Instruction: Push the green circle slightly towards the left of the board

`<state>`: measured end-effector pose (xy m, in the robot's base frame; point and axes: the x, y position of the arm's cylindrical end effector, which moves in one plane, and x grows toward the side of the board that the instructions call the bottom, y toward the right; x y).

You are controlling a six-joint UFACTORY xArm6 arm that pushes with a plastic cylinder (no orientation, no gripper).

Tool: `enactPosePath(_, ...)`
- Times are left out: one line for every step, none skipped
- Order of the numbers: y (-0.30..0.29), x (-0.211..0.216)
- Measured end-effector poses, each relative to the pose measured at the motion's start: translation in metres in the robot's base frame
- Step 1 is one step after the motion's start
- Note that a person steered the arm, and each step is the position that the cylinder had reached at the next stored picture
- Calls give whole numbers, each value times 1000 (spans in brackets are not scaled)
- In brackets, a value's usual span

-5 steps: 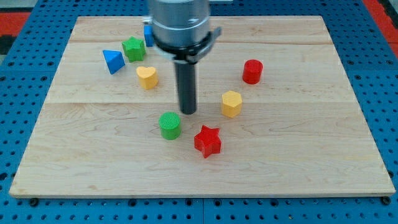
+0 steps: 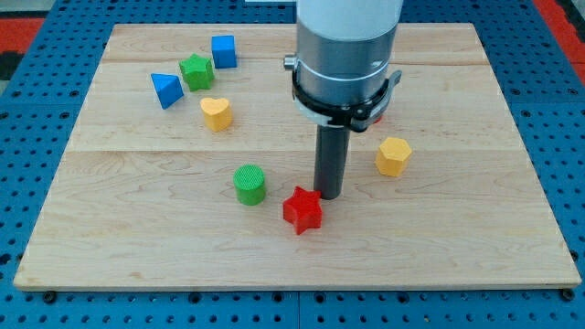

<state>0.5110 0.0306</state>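
Note:
The green circle point(image 2: 249, 184) stands on the wooden board point(image 2: 137, 238), a little left of centre and low in the view. My tip point(image 2: 329, 196) rests on the board to its right, just beyond the red star point(image 2: 303, 209), which lies between them and slightly lower. The tip is right next to the star's upper right point and apart from the green circle.
A yellow hexagon point(image 2: 393, 156) sits right of the rod. A yellow heart point(image 2: 217, 113), blue triangle point(image 2: 165, 90), green star point(image 2: 196, 71) and blue cube point(image 2: 224, 51) cluster at the upper left. A red block is mostly hidden behind the arm.
My tip moved right and slightly down, from just above the green circle to beside the red star. The yellow hexagon shifted right. The blue cube is uncovered; the red cylinder is now hidden.

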Motion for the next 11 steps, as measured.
enactPosePath(-35, -6)
enactPosePath(-71, -5)
enactPosePath(-112, -5)
enactPosePath(-137, -5)
enactPosePath(-98, -29)
enactPosePath(-150, -29)
enactPosePath(-161, -32)
enactPosePath(-171, -43)
enactPosePath(-74, -70)
enactPosePath(-47, -108)
enactPosePath(-92, -126)
